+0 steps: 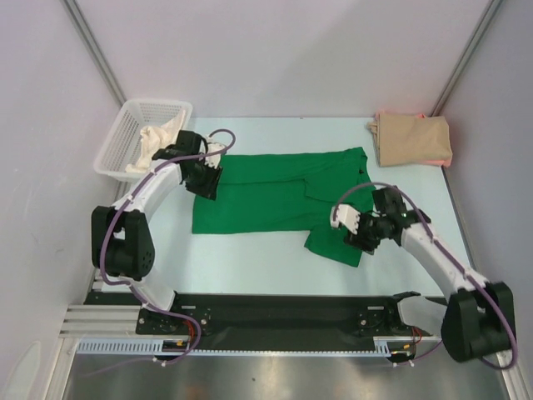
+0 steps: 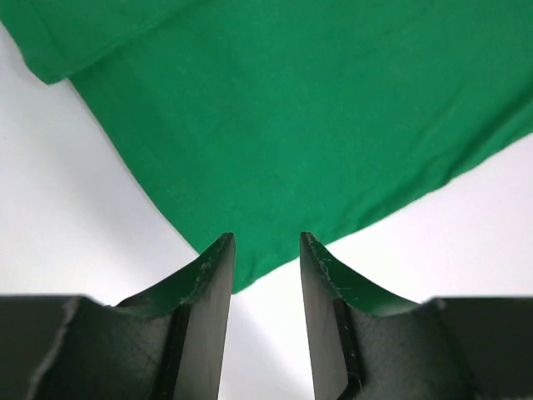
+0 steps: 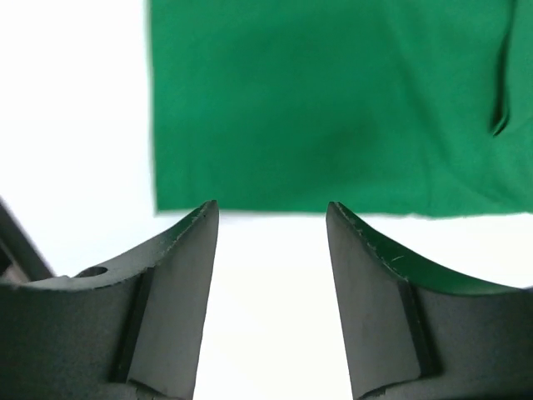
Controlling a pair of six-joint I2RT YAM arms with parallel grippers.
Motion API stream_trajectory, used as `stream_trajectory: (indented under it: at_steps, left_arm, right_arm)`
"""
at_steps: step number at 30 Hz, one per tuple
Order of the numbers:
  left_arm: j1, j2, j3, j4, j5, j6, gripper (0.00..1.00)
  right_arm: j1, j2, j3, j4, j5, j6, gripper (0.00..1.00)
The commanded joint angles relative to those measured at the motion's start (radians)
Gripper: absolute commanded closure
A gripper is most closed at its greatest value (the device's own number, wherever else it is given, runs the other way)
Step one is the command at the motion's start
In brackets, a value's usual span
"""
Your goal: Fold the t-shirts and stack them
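Observation:
A bright green t-shirt (image 1: 266, 196) lies partly folded at mid-table, one sleeve sticking out toward the front right. A folded tan t-shirt (image 1: 410, 139) lies at the back right, with a pink edge (image 1: 448, 164) showing under it. My left gripper (image 1: 204, 185) is over the green shirt's left end. In the left wrist view it (image 2: 266, 242) is open, with a corner of the green shirt (image 2: 316, 117) between its fingertips. My right gripper (image 1: 362, 240) is at the front-right sleeve. In the right wrist view it (image 3: 271, 208) is open and empty, with the green edge (image 3: 333, 108) just beyond its tips.
A white mesh basket (image 1: 121, 133) holding a cream cloth (image 1: 154, 140) stands at the back left, close behind my left arm. Grey walls enclose the table at the back and on both sides. A black rail (image 1: 275, 312) runs along the front edge.

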Motion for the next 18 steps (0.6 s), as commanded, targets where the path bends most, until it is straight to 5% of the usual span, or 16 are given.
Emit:
stream_trajectory:
  at_steps: [1,10,18]
  left_arm:
    - [0.004,-0.091,-0.013,0.002,0.067,-0.024,0.58]
    - [0.031,-0.108,-0.096,0.049,0.024,-0.03,0.59]
    - [0.062,-0.082,-0.089,0.051,-0.017,-0.024,0.6]
  right_arm:
    - [0.006,-0.141,-0.057,-0.079,0.033,-0.167,0.41]
    - [0.022,-0.114,-0.097,-0.205,0.016,-0.245,0.46]
    - [0.024,0.0,-0.091,-0.134,-0.007,-0.257,0.5]
